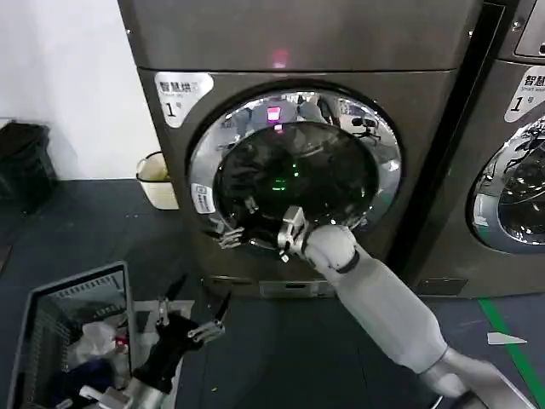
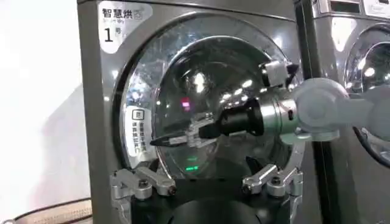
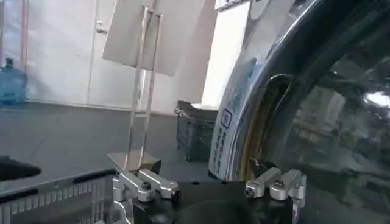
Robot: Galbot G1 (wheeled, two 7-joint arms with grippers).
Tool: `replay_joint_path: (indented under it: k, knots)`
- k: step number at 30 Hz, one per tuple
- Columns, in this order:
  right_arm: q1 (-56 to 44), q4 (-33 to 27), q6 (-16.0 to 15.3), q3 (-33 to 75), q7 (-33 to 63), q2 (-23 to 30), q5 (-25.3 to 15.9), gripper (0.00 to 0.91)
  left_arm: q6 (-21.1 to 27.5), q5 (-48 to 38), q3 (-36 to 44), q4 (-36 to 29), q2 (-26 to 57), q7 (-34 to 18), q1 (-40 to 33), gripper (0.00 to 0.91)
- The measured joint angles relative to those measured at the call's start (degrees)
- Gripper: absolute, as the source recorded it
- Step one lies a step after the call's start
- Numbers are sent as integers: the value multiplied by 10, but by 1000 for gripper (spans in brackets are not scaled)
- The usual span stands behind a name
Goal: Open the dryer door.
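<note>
The dryer [image 1: 298,43] is dark grey-bronze, with a white "1" label [image 1: 180,89] and a pink light. Its dryer door [image 1: 375,128] has a wide chrome ring around dark glass and a white rim sticker [image 1: 203,198]. I cannot tell whether the door sits flush or slightly ajar. My right gripper [image 1: 238,223] is open at the door's lower left rim, just beside the sticker. In the right wrist view it [image 3: 211,182] has one finger by the ring's edge [image 3: 244,103]. My left gripper [image 1: 197,302] hangs open low at the left, facing the door [image 2: 201,91].
A wire basket [image 1: 51,307] with laundry stands on the floor at lower left. A beige bin [image 1: 157,179] sits beside the dryer, and a dark crate [image 1: 21,162] lies farther left. A similar machine [image 1: 519,170] stands to the right. A sign stand [image 3: 143,91] stands in the room behind.
</note>
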Motion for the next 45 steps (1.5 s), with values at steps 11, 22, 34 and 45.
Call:
replay_joint_path:
  k: [11,22,34,45]
  knots:
    - [19,-22,0,-16,1,17,3,907,19,7,0,-1,-1,10,-2,907]
    - [6,0,2,-21,-45,0,58,907,62,32,-12,-4,7,4,-9,907]
    - [-22,48,-2,2,-122,-35,89,907,124,9,-70,-12,27,56,-22,907]
    - [-48,75,21,13,-196,-63,128,907,153,-59,-151,-4,45,127,-42,907]
